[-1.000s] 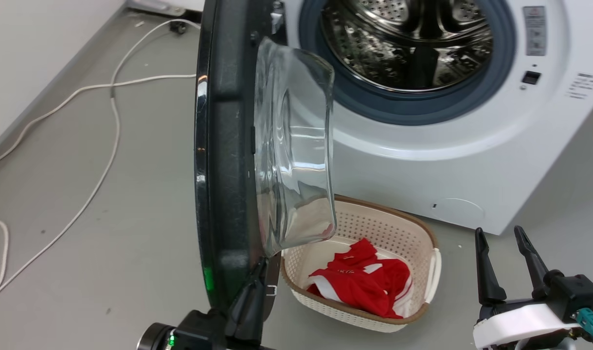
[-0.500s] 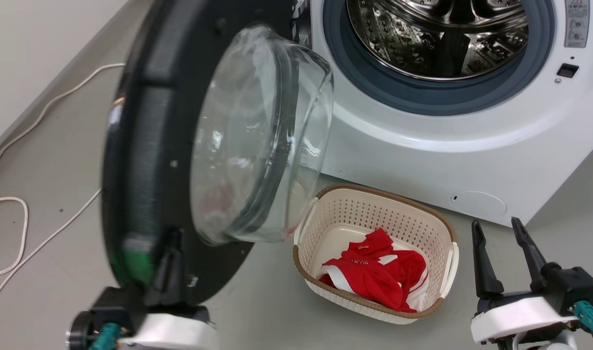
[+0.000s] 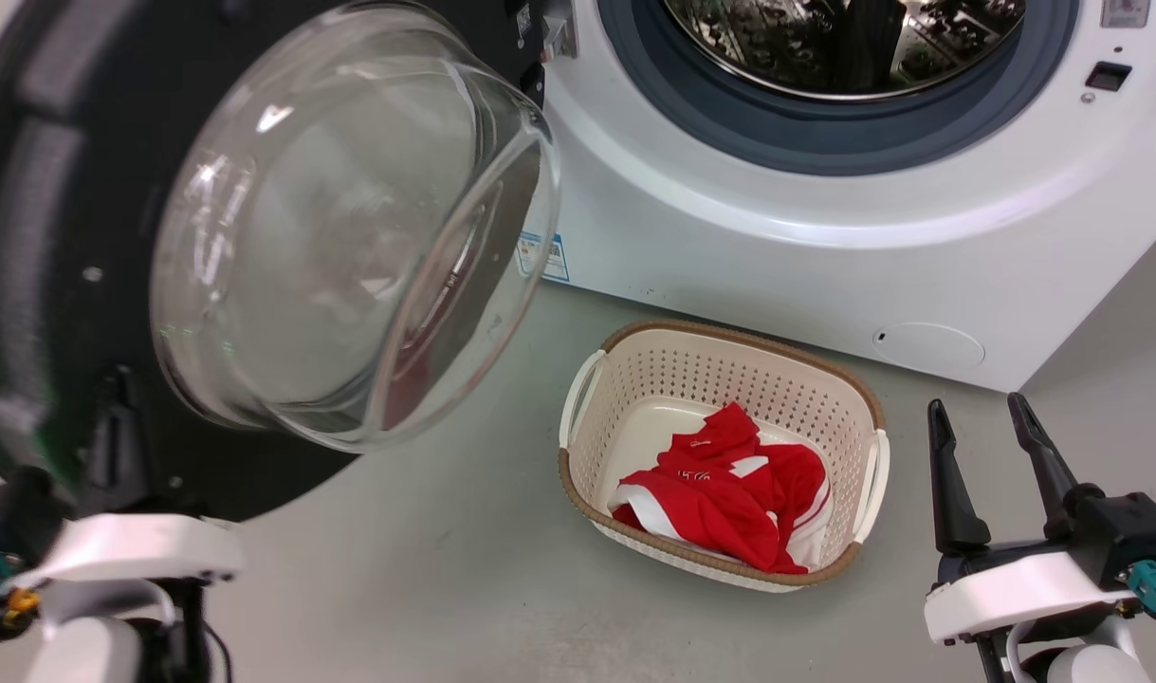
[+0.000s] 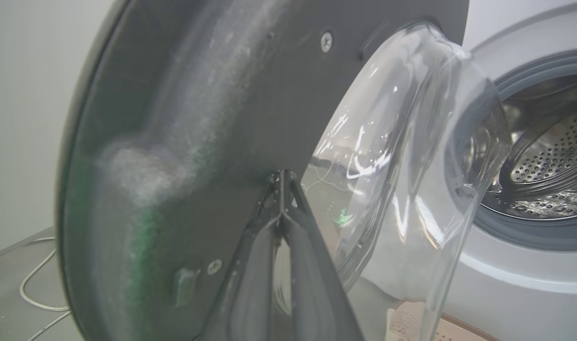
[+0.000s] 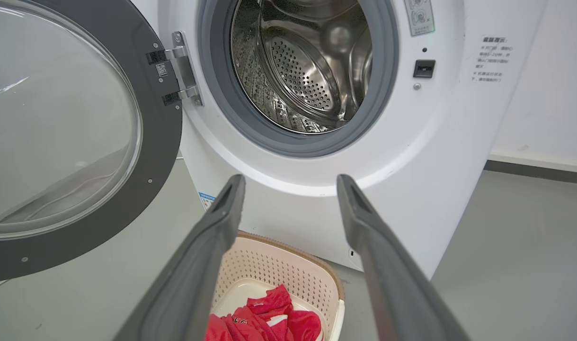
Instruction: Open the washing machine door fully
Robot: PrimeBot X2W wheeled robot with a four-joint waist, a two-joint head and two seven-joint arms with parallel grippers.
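1. Standing wide open on its hinge (image 5: 179,66), the washing machine door (image 3: 265,266) hangs upright to the left of the washing machine (image 3: 777,256), whose steel drum (image 5: 302,71) lies exposed.
2. The door's dark inner face and its bulging glass bowl (image 4: 411,166) point out into the room, toward the robot and the laundry basket (image 3: 720,356) on the floor in front of the machine.
3. The left gripper (image 4: 281,189) has its fingertips drawn together and laid against that inner face, low on the door and just beside the bowl. Nothing shows between the tips, and whether they pinch any part of the door cannot be told.
4. The right gripper (image 3: 976,403) sits low with its fingers spread and empty, on the far side of the basket and well apart from the door.
5. The door lies straight ahead of the left jaws and touching them, so the left arm is plainly the nearer one. A round disc has no long axis of its own — what counts is the upright hinge line at the opening's left edge, across the disc from the contact.
6. By the look of it the door is already past square to the machine's front. Any push left to make would likely go leftward and back — around that hinge, away from the drum.
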